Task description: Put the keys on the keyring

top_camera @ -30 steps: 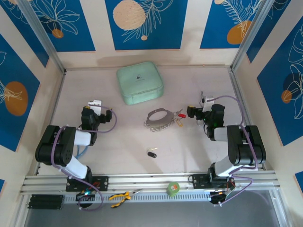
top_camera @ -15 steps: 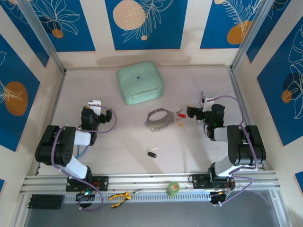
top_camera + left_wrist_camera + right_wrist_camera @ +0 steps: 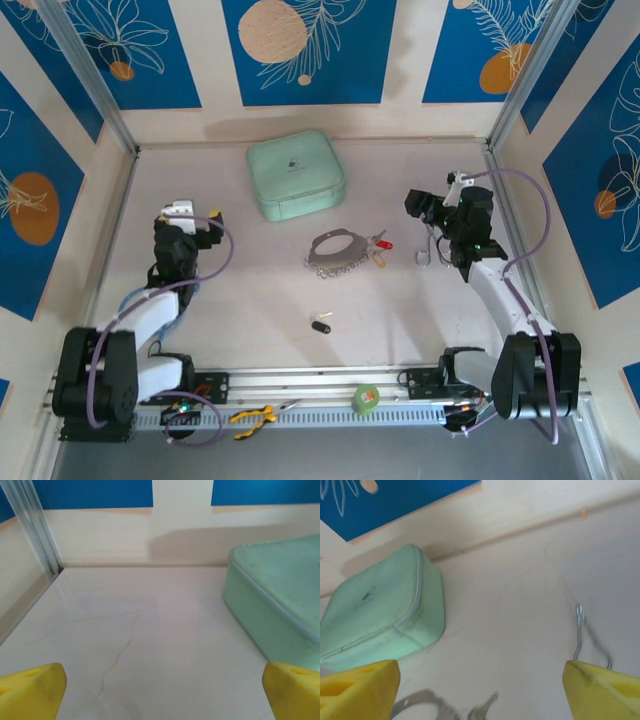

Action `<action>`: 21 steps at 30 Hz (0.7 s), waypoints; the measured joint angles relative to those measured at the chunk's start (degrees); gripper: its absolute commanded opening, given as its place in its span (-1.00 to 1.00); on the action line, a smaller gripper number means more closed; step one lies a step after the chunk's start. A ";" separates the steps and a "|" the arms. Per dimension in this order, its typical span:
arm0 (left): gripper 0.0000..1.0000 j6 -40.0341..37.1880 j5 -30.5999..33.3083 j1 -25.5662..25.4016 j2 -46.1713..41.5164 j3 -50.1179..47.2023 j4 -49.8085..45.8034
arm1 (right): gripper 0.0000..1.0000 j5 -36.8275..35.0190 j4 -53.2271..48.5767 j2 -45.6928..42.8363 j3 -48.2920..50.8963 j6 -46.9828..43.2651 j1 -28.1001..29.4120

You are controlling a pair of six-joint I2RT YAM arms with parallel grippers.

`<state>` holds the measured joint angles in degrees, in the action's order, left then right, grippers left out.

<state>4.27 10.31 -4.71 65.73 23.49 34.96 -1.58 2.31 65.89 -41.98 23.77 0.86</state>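
The keyring (image 3: 338,248) is a thin silver oval lying flat near the middle of the table (image 3: 250,290), with its beaded chain (image 3: 335,263) bunched along its near edge. Two small keys (image 3: 380,250), one with a red head and one with a yellow, lie touching its right side; from the top view it cannot be told whether they are threaded on the loop. A black-headed key (image 3: 320,324) lies alone, nearer and well apart from the ring. A mint-green case (image 3: 296,175) sits beyond the ring toward the far wall, and a thin metal tool with finger loops lies to the right of the keys. The left gripper (image 3: 190,215) hangs over bare table at the left, its yellow fingertips (image 3: 32,690) spread wide with nothing between them. The right gripper (image 3: 420,205) is raised at the far right, fingers likewise wide apart and holding nothing. In its wrist view the ring and one key are cut off by the lower edge, and the key's colour is blurred.
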 measured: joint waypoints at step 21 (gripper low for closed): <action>0.81 25.51 -4.68 -25.27 -9.40 2.82 -33.42 | -0.38 -7.19 -42.66 31.01 -25.90 -4.90 25.44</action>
<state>29.78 5.63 -29.98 56.34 26.30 1.54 -8.78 -40.36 96.90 -67.88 18.87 26.30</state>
